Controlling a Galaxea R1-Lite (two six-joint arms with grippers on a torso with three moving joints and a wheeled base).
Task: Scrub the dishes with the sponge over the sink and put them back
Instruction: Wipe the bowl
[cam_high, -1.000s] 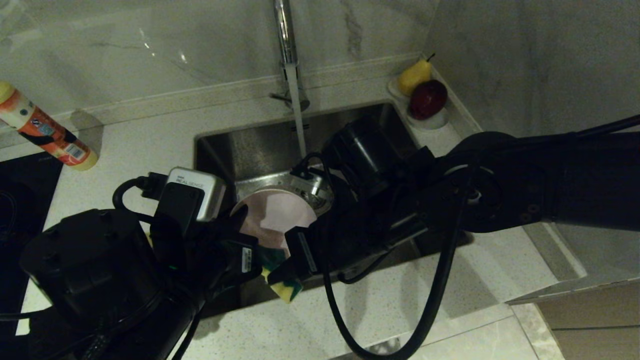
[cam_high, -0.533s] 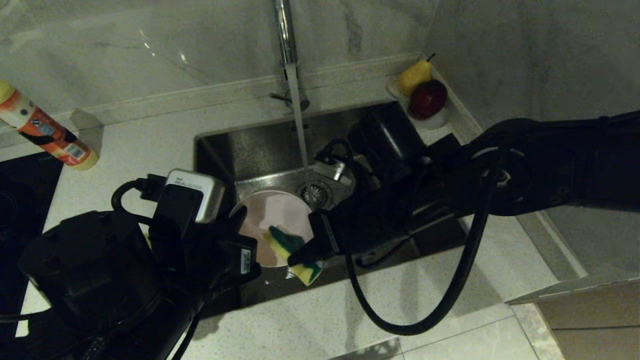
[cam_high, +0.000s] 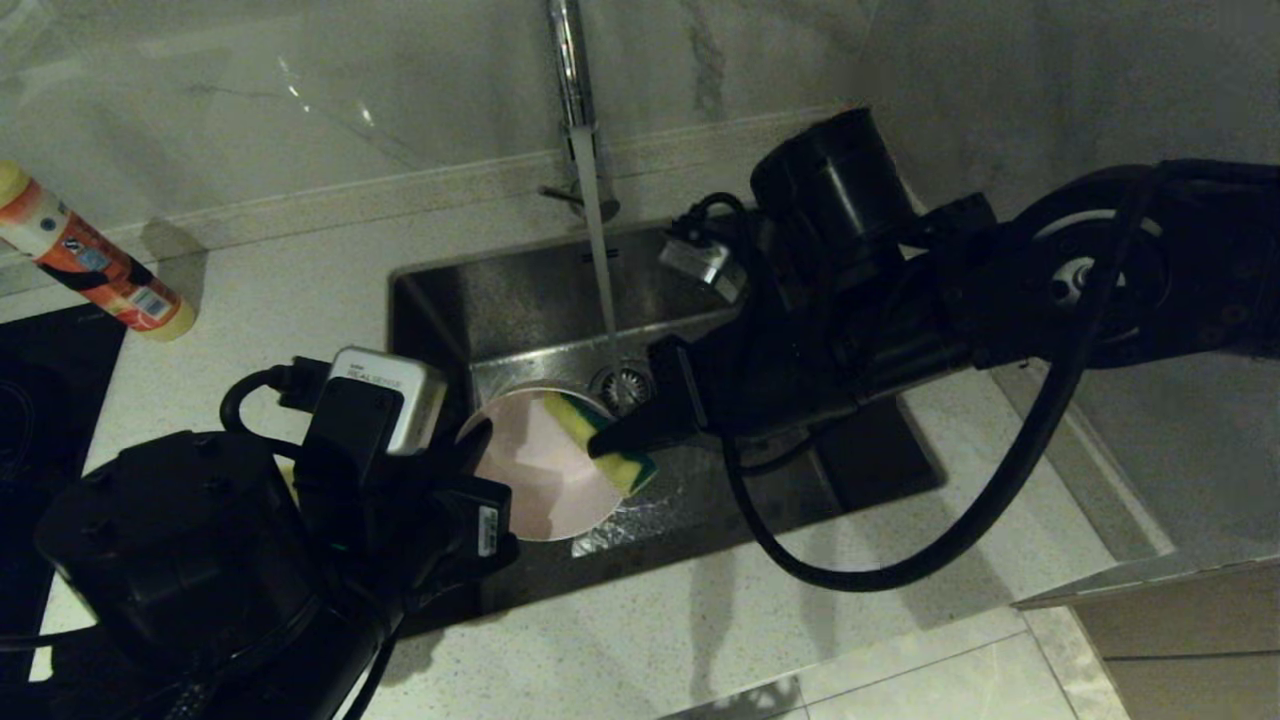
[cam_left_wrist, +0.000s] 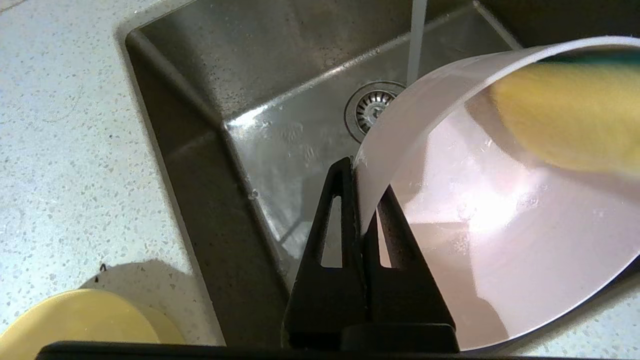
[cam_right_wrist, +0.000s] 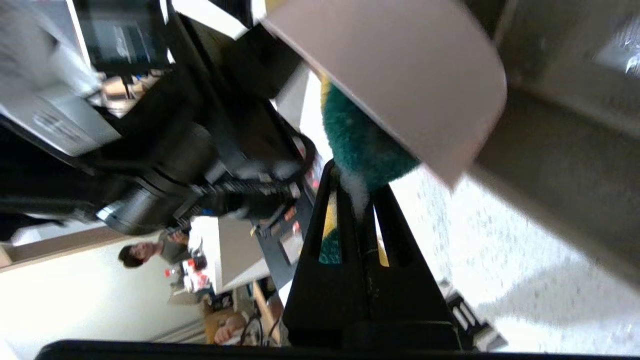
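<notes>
My left gripper (cam_left_wrist: 361, 175) is shut on the rim of the pale pink bowl (cam_high: 535, 470), holding it tilted over the steel sink (cam_high: 520, 290). In the left wrist view the pink bowl (cam_left_wrist: 500, 210) opens toward the camera. My right gripper (cam_high: 605, 442) is shut on the yellow and green sponge (cam_high: 600, 440), which lies against the bowl's far rim. The right wrist view shows the sponge (cam_right_wrist: 365, 145) with its green face against the bowl (cam_right_wrist: 400, 75). A yellow bowl (cam_left_wrist: 75, 325) rests on the counter left of the sink. Water runs from the chrome tap (cam_high: 568, 70).
The strainer drain (cam_high: 622, 385) lies beside the bowl. A clear dish with a pear and an apple (cam_high: 850, 190) is mostly behind the right arm at the sink's back right corner. An orange bottle (cam_high: 90, 260) stands at the far left by a dark hob (cam_high: 40, 400).
The right gripper has carried the sponge from the bowl's near rim up across its inside to the far rim. The right arm swung back and right. The left gripper and bowl stayed put.
</notes>
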